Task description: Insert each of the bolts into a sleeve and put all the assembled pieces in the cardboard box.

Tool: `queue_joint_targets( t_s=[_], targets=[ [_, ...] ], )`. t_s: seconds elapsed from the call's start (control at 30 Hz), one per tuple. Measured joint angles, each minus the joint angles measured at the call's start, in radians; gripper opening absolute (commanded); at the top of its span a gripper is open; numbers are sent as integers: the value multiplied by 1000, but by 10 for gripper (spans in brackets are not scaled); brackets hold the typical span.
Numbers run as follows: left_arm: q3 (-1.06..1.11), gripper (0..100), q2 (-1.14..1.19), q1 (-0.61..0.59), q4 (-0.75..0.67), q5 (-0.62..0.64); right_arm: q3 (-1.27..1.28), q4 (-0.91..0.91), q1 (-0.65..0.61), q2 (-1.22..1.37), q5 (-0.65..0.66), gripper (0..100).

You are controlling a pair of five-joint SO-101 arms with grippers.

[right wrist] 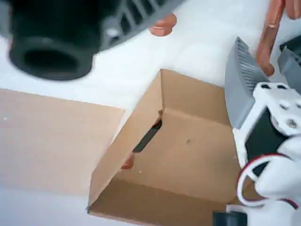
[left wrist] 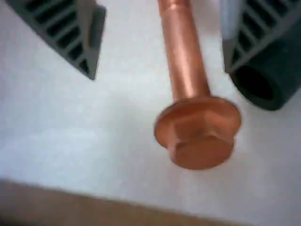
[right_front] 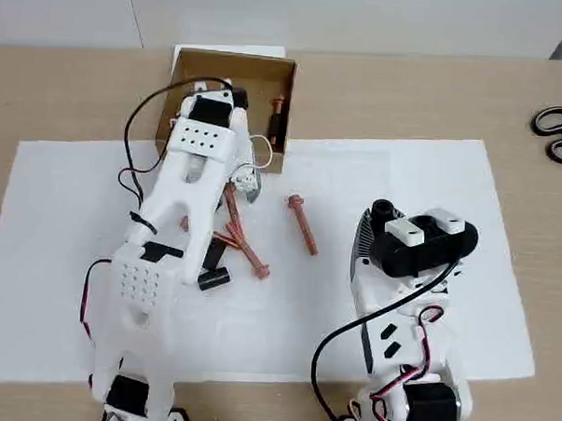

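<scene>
Bolt lies inside the spread left end effector, shank along the gap, so the left arm is nearest. Right end effector pinches a sleeve.

left gripper spread astride copper bolt on white paper; black sleeve beside one finger.

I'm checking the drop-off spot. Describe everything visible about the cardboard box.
The cardboard box is plain brown, rectangular and open-topped, standing upright at the far edge of the white paper, partly on it and partly on the wooden table. One bolt pushed into a black sleeve lies inside by its right-hand wall in the high view. The left arm hangs over its near left part, hiding that area; whether they touch cannot be told.
</scene>
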Motion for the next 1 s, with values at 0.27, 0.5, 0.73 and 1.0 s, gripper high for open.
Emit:
queue_joint_targets(
  t_s=[0.27,0.5,0.73,1.0],
  targets=[
    [-26,170,68,12,0,44,0,0,0,0,0,4],
    [-28,170,72,12,2,91,0,0,0,0,0,4],
    [-26,170,72,14,-25,160,0,0,0,0,0,4],
    [-25,170,72,14,-48,256,0,0,0,0,0,4]
  ],
)
